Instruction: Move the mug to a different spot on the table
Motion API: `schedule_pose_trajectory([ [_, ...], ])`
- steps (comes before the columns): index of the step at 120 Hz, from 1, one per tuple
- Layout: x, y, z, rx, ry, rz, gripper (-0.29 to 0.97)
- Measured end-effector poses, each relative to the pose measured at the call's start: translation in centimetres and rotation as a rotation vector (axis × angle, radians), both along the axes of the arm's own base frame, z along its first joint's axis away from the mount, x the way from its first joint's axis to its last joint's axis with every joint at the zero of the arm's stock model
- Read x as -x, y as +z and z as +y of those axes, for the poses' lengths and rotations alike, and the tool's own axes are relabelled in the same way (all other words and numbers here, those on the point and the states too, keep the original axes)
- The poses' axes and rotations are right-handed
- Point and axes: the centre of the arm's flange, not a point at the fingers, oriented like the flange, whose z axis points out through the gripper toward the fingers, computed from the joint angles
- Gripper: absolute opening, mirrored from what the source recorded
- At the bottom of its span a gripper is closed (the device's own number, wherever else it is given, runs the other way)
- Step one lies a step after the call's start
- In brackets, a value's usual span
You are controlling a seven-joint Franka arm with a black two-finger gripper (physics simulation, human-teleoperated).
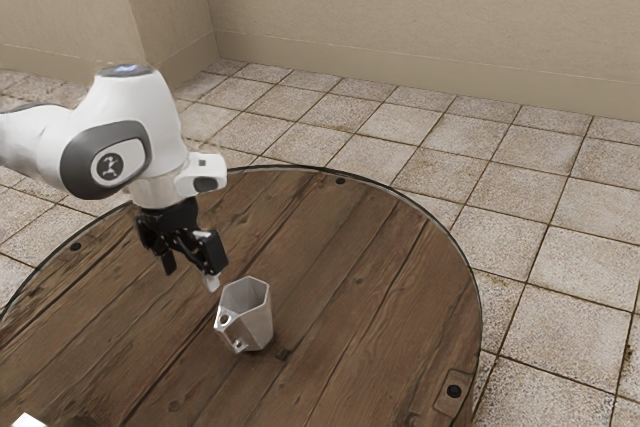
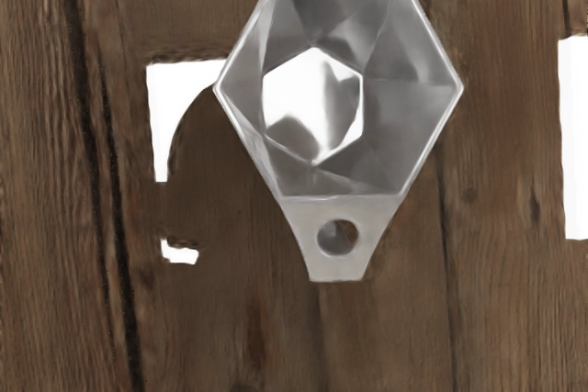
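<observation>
Tiled floor (image 1: 520, 177) and beige walls (image 1: 420, 7) surround a round wooden table (image 1: 380, 277). Mug (image 1: 245, 314): upright, mouth up, six-sided, standing on the tabletop nearer the near edge than the far one, well clear of the rim. Its flat handle (image 1: 230, 325), pierced by a round hole, projects toward the near edge.

Gripper (image 1: 190, 277): above the tabletop, pointing down, fingers parted and holding nothing. It hangs just beside the mug on the exterior view's left, higher than the rim and apart from it.

Wrist view: the mug (image 2: 338, 89) is seen almost straight down its mouth, with the handle (image 2: 337, 240) sticking out above the wood and the tab's hole plainly visible.

Governing relation: the mug lies a short way toward the exterior view's right of the hand and below it. The next move therefore appears to call for a small sideways shift, then a descent, so that the fingers straddle one wall or the handle tab. The faceted, slanting walls may slip under a poorly centred grip.
</observation>
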Motion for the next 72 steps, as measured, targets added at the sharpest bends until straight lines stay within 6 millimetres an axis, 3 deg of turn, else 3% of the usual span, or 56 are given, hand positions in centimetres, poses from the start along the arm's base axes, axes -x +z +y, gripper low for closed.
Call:
schedule_pose_trajectory([
  [30, 0.1, -6.6, -1.6, 0.072, 0.112, -0.007, 0.68],
  [52, 0.8, -8.2, -2.4, 0.055, 0.079, -0.051, 0.68],
  [72, 0.2, -10.6, -2.5, -0.004, 0.027, -0.074, 0.68],
])
